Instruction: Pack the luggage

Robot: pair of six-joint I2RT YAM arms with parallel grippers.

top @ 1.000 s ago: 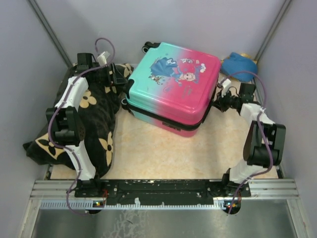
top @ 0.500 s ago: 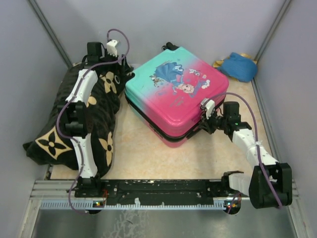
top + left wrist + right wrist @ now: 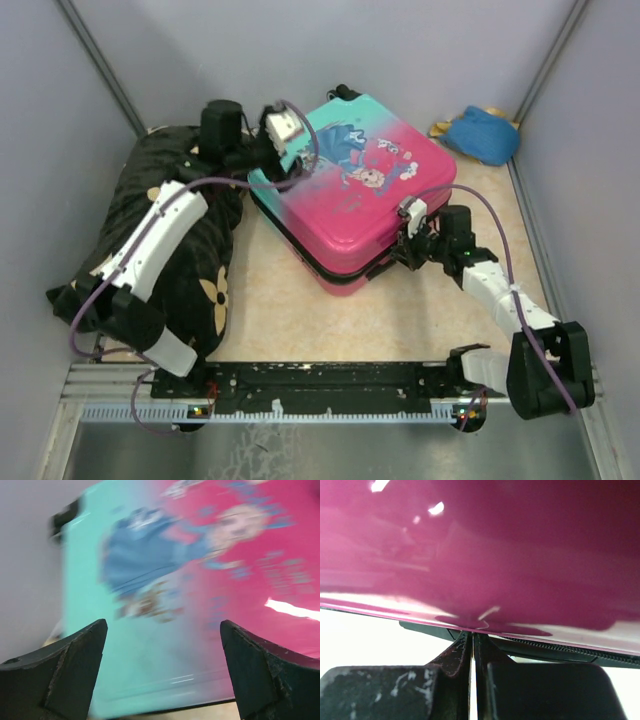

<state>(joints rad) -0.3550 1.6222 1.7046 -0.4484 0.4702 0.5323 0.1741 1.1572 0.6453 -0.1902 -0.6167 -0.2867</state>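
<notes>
The closed princess suitcase (image 3: 350,195) lies flat mid-table, turned diagonally; the right gripper (image 3: 472,647), jaws pressed together, noses into the zipper seam (image 3: 545,649) on its 4 o'clock edge; the left gripper (image 3: 162,625) hovers spread wide over the teal 10 o'clock corner.

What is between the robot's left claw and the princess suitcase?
Nothing that shows. The left gripper hangs open right over the suitcase at its teal end, and the flowered blanket lies off to the side.
</notes>
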